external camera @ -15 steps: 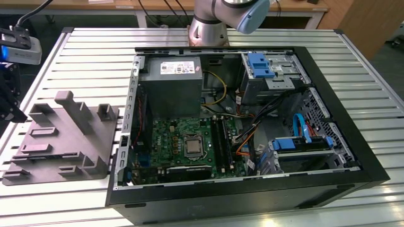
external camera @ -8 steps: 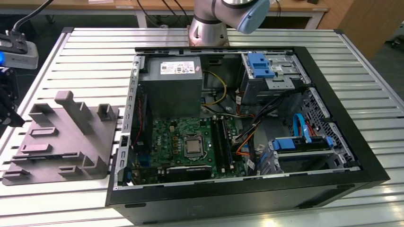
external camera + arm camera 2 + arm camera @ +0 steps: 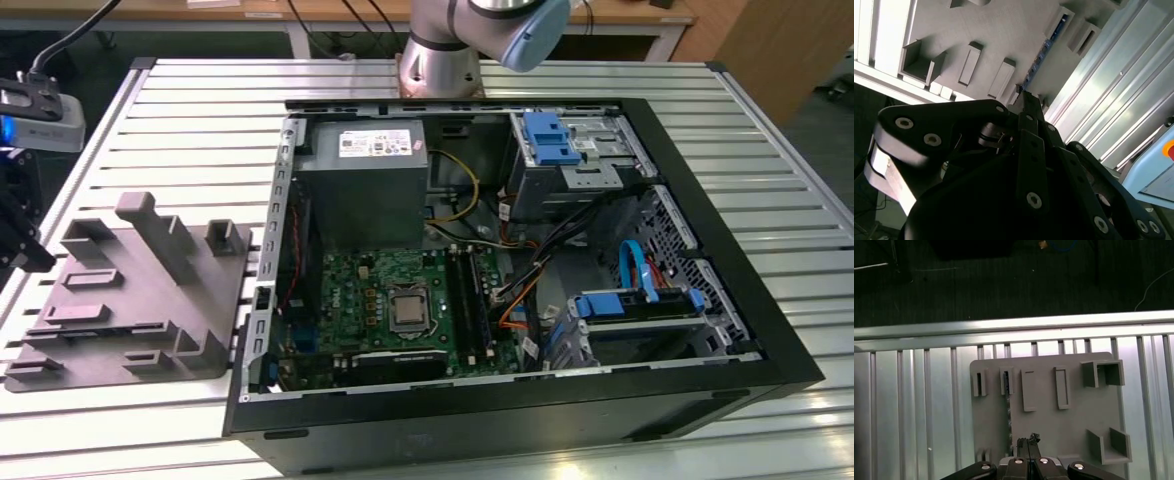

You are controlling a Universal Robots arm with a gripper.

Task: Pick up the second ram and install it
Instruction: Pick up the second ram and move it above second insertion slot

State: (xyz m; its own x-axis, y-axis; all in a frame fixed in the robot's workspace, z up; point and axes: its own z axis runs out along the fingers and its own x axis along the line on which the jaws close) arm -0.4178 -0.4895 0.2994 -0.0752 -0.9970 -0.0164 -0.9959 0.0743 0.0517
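Note:
The second ram [image 3: 1008, 412] is a thin dark blue-green stick standing on edge in a slot of the grey fixture [image 3: 1049, 430]. In the second wrist view the second ram [image 3: 1041, 55] runs as a narrow blue line across the fixture [image 3: 1004, 30]. My gripper [image 3: 1028, 442] hangs above the fixture with its black fingers pressed together and nothing between them. Its tips [image 3: 1026, 97] are close beside the stick's near end, apart from it. In the exterior view the gripper [image 3: 16, 235] is at the left edge, over the fixture [image 3: 127, 300].
An open black computer case [image 3: 694, 385] lies on the slatted metal table [image 3: 187, 110]. Inside are the green motherboard [image 3: 367, 285], black memory slots [image 3: 467, 295], a grey power supply [image 3: 363, 185] and blue drive brackets [image 3: 547, 135]. The table edge [image 3: 1004, 327] and dark floor lie beyond the fixture.

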